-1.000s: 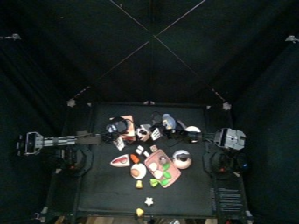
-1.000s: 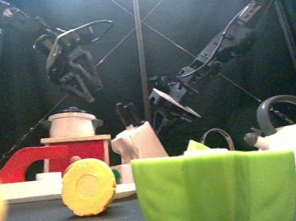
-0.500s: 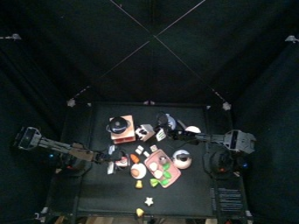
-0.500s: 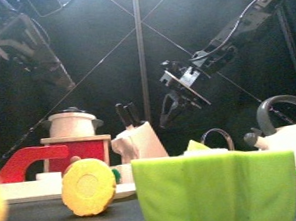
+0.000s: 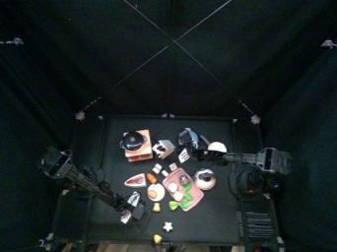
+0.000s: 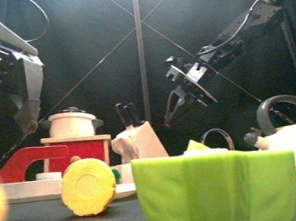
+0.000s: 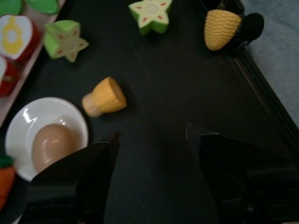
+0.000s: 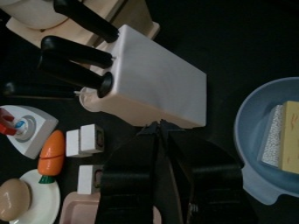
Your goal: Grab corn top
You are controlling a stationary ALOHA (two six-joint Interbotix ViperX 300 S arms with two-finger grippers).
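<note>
**Corn top on the surface; left claw wide above it, nothing held**

Corn top (image 7: 104, 96): short yellow-orange stub, lying on its side on the bare black surface (image 7: 176, 87). It sits just beside a white plate (image 7: 26, 131) that carries an egg piece (image 7: 49, 144). Cannot tell whether stub and plate touch. From the front, the corn top stands near the front edge, to the left of a large green toy (image 6: 208, 191). From above, it lies in the front half of the toy cluster.

Left claw (image 7: 158, 162): jaws spread wide, empty. It is over bare surface short of the corn top, and neither jaw touches the stub. From above, this arm reaches in from the left to the front-left part of the surface.

Other items in the left wrist view: a short piece of corn cob (image 7: 222, 29) close to the surface's edge, a yellow-green star piece (image 7: 152, 13), and a green star piece (image 7: 65, 39). All are well apart from the corn top.

Right claw (image 8: 163, 144): jaws look pressed together, nothing visible between them. It hangs above the white knife block (image 8: 146, 83), clear of it. A blue bowl (image 8: 263, 105) and a toy carrot (image 8: 49, 150) lie to either side of the block.
</note>
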